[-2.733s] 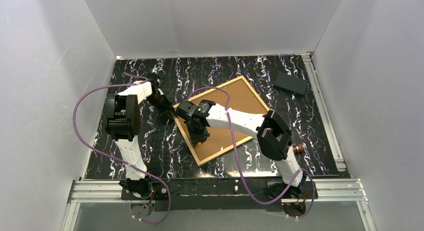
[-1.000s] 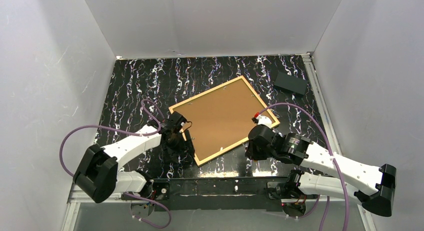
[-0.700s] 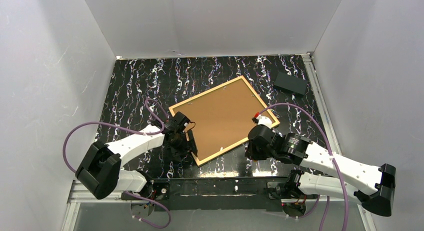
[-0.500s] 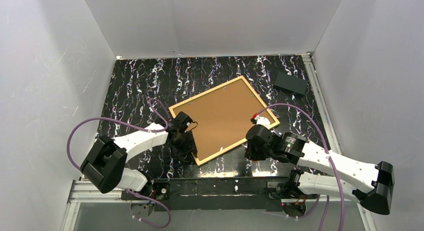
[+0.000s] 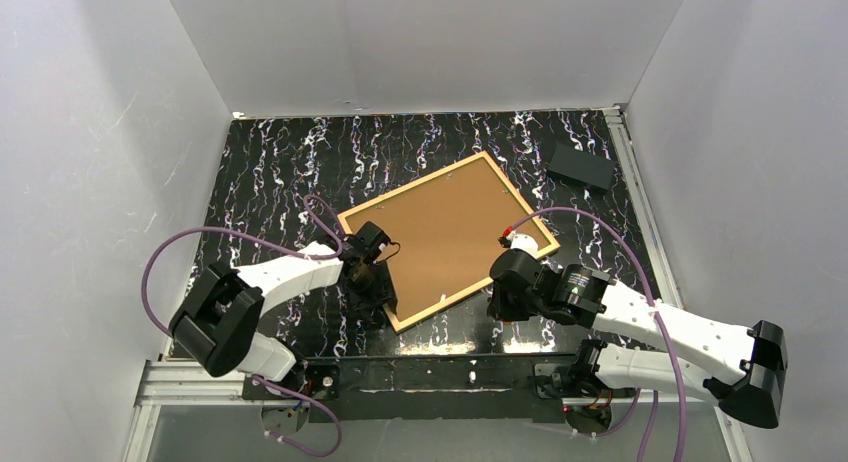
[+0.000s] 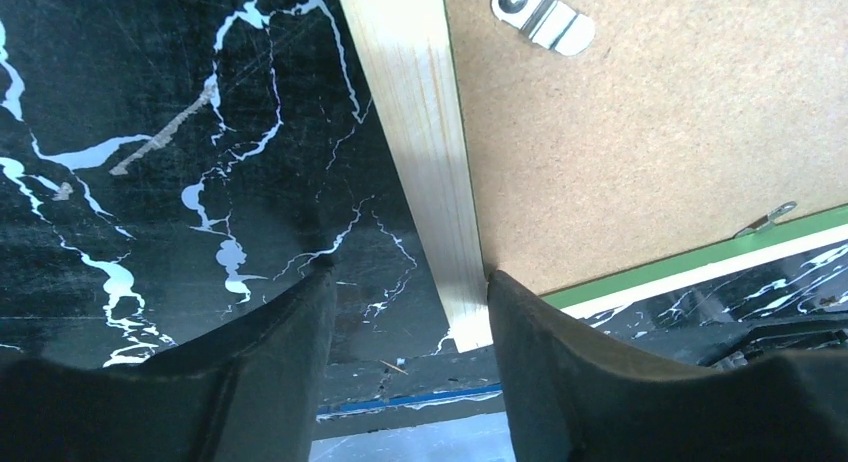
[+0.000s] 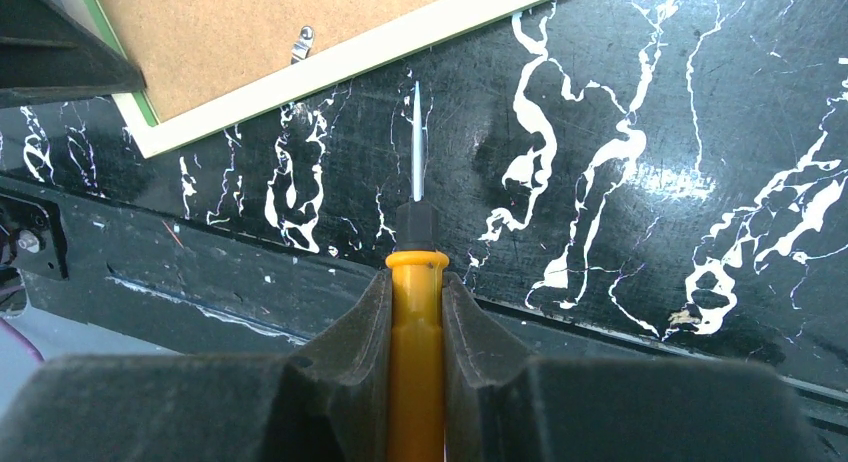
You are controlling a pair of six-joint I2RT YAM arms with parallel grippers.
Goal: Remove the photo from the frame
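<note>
The frame [image 5: 412,187] lies face down in the middle of the table, with the brown backing panel [image 5: 445,232] on top. The photo is hidden under the panel. My left gripper [image 5: 368,285] is open at the frame's near-left side. In the left wrist view it [image 6: 405,292] straddles the pale side rail [image 6: 420,132] near the corner, one finger on the table and one on the panel. My right gripper [image 5: 500,300] is shut on a yellow-handled screwdriver [image 7: 416,217]. Its tip points at the table just short of the frame's near edge [image 7: 330,72].
Metal retaining clips [image 6: 543,17] [image 7: 300,44] sit on the backing panel along the rails. A dark flat box [image 5: 581,166] lies at the back right. White walls close in three sides. The metal rail [image 5: 440,374] runs along the near table edge.
My right arm has swung down from over the frame to its near side, and the left has moved from the frame's left corner to its near-left side. In the last second the left gripper crept onto the frame's near-left rail. The right gripper has barely moved.
</note>
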